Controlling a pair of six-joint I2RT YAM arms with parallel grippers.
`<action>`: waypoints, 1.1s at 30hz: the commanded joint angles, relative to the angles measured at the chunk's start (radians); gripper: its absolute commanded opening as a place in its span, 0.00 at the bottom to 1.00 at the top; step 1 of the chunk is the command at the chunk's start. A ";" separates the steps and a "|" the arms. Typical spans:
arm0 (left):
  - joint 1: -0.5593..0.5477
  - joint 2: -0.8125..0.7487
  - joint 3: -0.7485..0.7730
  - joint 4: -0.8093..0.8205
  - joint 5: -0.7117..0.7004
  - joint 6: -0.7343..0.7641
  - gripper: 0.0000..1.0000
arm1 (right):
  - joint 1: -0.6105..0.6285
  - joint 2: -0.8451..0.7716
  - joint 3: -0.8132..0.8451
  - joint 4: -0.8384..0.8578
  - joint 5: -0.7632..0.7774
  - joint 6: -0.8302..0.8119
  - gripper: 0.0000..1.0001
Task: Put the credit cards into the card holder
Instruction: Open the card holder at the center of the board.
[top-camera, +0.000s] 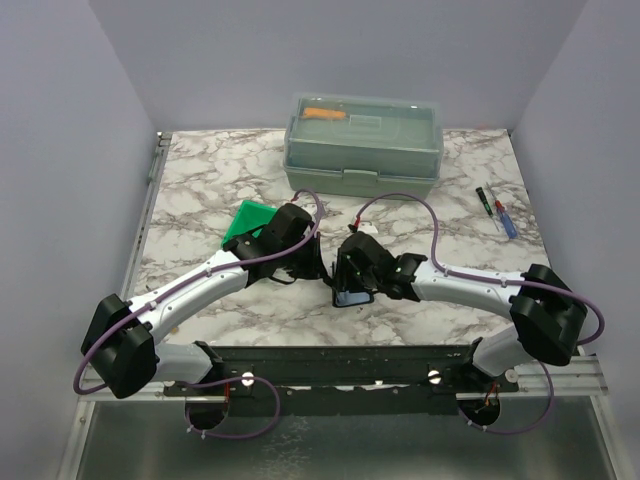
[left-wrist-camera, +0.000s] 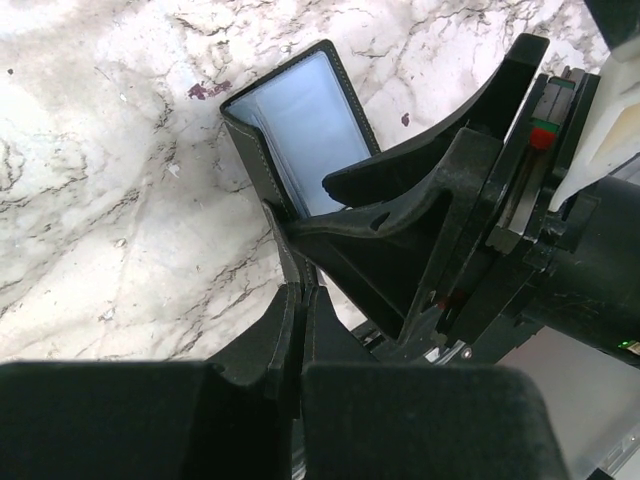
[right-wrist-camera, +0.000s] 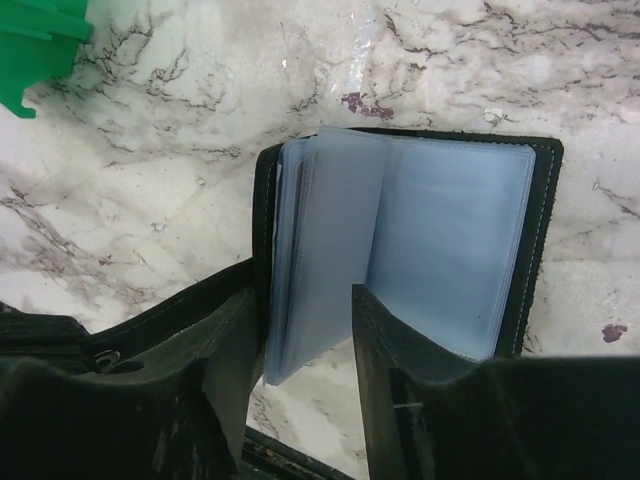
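Observation:
The card holder (right-wrist-camera: 450, 240), a black wallet with bluish see-through pockets, lies open on the marble table between both grippers; it also shows in the top view (top-camera: 352, 298) and the left wrist view (left-wrist-camera: 300, 120). My left gripper (left-wrist-camera: 302, 310) is shut on the wallet's thin black cover edge, holding it up. My right gripper (right-wrist-camera: 305, 298) is open, its fingers (right-wrist-camera: 400, 380) straddling a bundle of pocket leaves. In the top view the left gripper (top-camera: 305, 262) and right gripper (top-camera: 350, 278) meet over the wallet. No credit cards are in view.
A small green bin (top-camera: 250, 222) sits just behind the left gripper and shows at the corner of the right wrist view (right-wrist-camera: 35, 45). A big grey-green lidded toolbox (top-camera: 362, 145) stands at the back. Pens (top-camera: 497, 212) lie at the right.

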 joint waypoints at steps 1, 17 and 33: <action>0.002 0.004 -0.012 -0.015 -0.034 0.015 0.00 | 0.003 -0.025 -0.027 0.006 -0.017 -0.012 0.48; 0.003 0.002 -0.002 -0.024 -0.035 0.017 0.00 | 0.003 -0.082 -0.058 0.035 -0.064 -0.011 0.64; 0.003 -0.015 -0.002 -0.030 -0.034 0.014 0.00 | 0.003 0.025 -0.020 -0.064 0.057 0.039 0.50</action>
